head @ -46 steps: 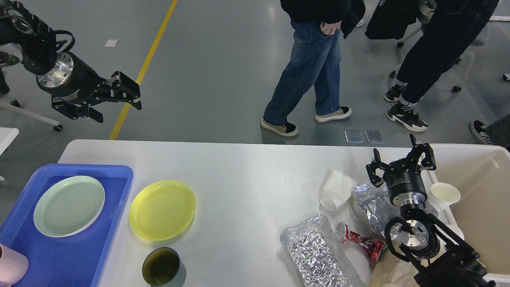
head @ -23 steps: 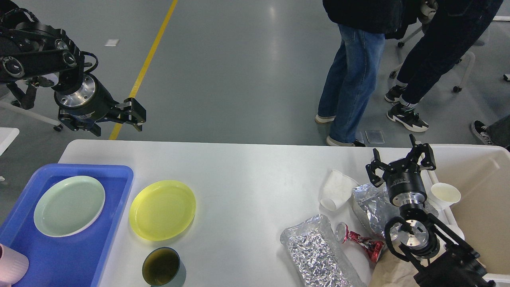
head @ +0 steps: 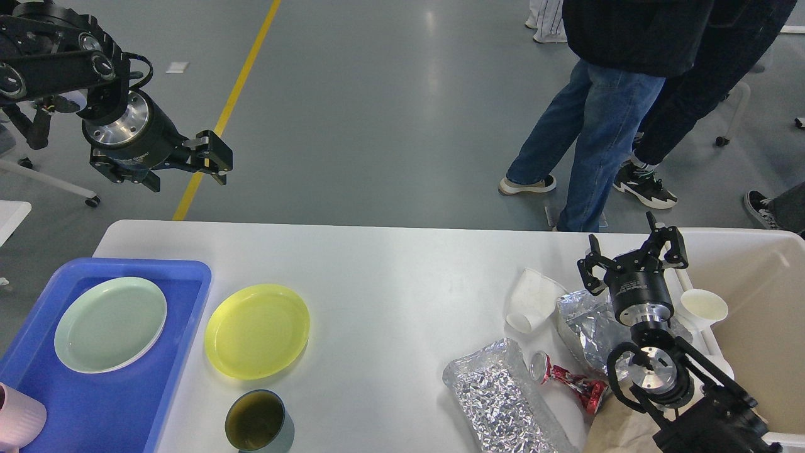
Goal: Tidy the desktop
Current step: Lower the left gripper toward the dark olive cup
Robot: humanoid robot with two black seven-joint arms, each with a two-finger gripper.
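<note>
Both gripper ends hang empty over cluttered white desktop (head: 402,277).

I see bright, even overhead light; soft glare on the tabletop (head: 390,277) and grey floor (head: 377,94); focus sharp throughout.

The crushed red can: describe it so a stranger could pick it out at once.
Start at the white desktop and go to its right end, near the beige tub. There, between two crinkled foil bags, lies the crushed red can, on its side. It is the only red thing among silver and white litter.
</note>
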